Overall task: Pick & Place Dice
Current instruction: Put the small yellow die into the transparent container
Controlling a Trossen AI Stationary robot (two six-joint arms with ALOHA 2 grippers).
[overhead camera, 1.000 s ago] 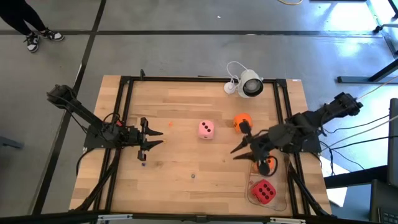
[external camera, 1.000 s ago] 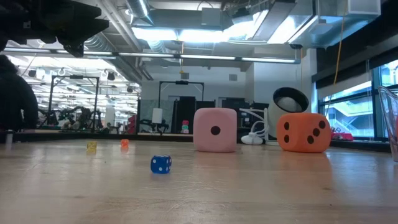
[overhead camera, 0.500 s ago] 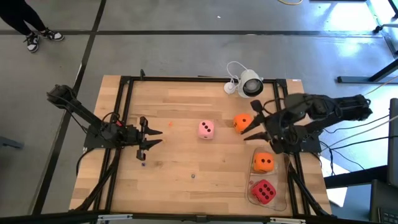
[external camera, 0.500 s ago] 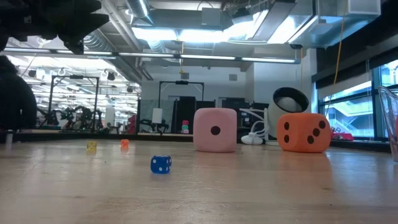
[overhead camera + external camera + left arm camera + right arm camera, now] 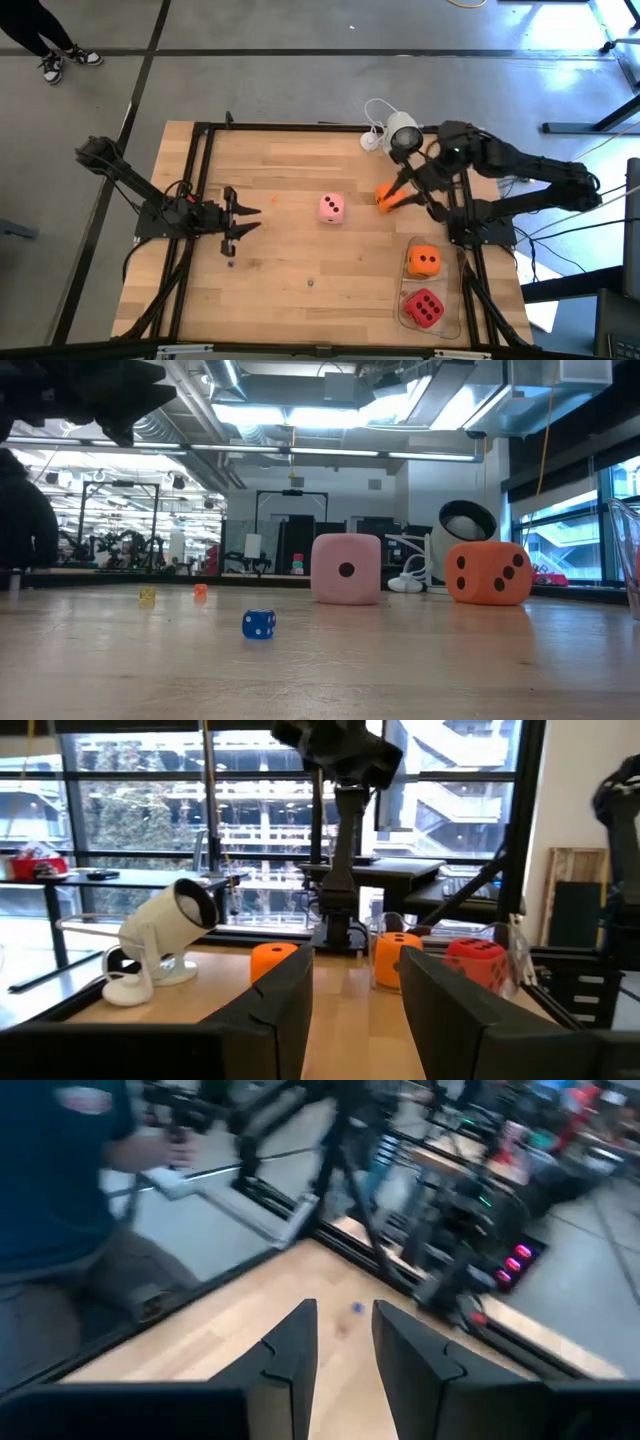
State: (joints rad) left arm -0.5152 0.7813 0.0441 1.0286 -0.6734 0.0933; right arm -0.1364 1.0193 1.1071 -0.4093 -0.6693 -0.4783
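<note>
Over on the left side of the light wooden table (image 5: 300, 250), the left tool (image 5: 248, 223) just hangs well above the boards with its dark fingers spread apart, nothing between them. A tiny blue die (image 5: 258, 624) sits on the table in front of it. Mid-table is the pale pink foam die (image 5: 333, 208), standing alone. Just right of that is an orange foam die (image 5: 386, 196), and the right tool (image 5: 403, 190) is high above the table, fingers partly open, not holding it. Behind it, at the far edge, is the white round camera (image 5: 402, 135) on its stand. Down at the right edge, the clear plastic tray (image 5: 445, 316) holds the second orange foam die (image 5: 424, 261) and the red foam die (image 5: 424, 307), side by side.
</note>
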